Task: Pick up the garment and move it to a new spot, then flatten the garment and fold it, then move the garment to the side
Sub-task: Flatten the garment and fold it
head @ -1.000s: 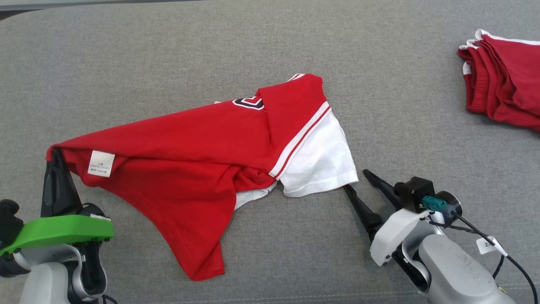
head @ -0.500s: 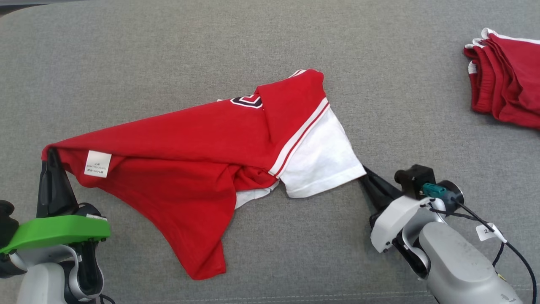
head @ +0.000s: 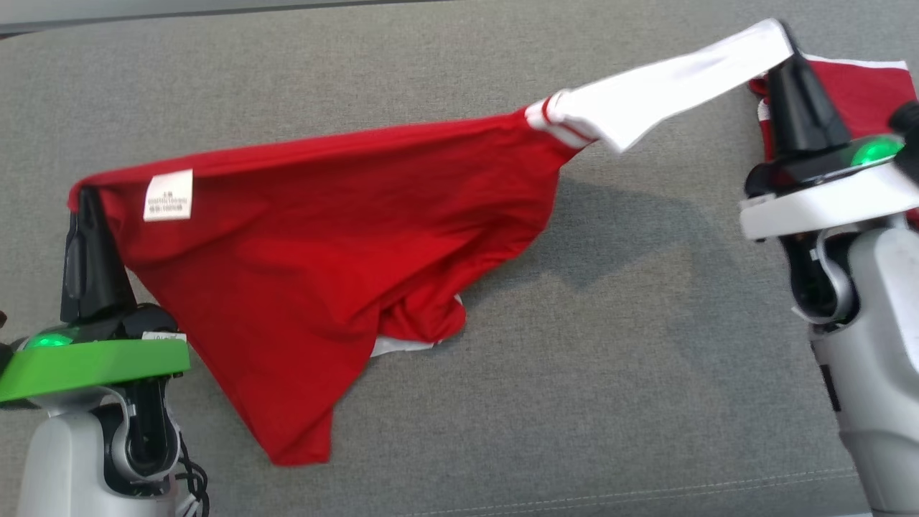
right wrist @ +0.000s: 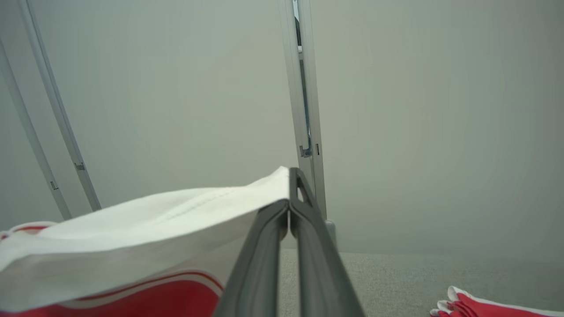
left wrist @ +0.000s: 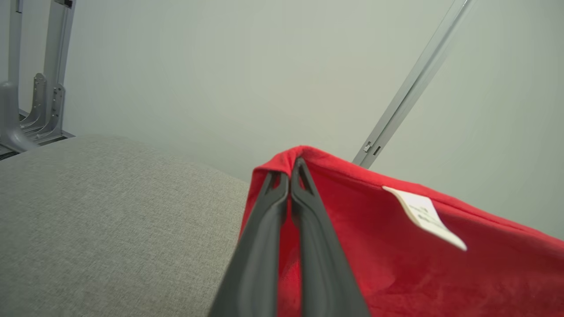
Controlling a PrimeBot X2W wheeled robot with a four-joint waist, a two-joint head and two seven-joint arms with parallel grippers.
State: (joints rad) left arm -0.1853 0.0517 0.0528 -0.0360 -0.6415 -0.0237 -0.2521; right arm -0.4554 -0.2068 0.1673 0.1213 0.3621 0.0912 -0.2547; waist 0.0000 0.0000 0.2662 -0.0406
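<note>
Garment (head: 323, 273) up off the surface (head: 574, 402) yet?

– Mostly, I'd say. It hangs stretched between the two grippers, its top edge a taut line from the middle left of the head view to the upper right. The red body sags below that line. Its lowest point, at lower centre-left, looks to be touching the grey, though I can't be sure.

So where does that put the task?

– In the first step. The pick-up looks made at both ends. Carrying it to a new spot, flattening, folding and setting it aside are all left. It's bunched and, going by the label (head: 169, 195), partly showing its inside, with nothing flat about it.

What has the left gripper (head: 86, 195) got?

– A red corner, just beside the label. In the left wrist view the fingers (left wrist: 264, 246) are pressed together with the cloth folded over their tips.

And the right gripper (head: 786, 50)?

– Clamped tight on the end of the white sleeve (head: 668, 82), at the upper right. In its wrist view the sleeve's edge comes in from the left and goes between the tips, no gap showing.

Anything near it?

– A stack (head: 872, 86) of red clothes lies behind the right gripper at the upper right edge. The sleeve passes near it; whether they touch I can't tell.
</note>
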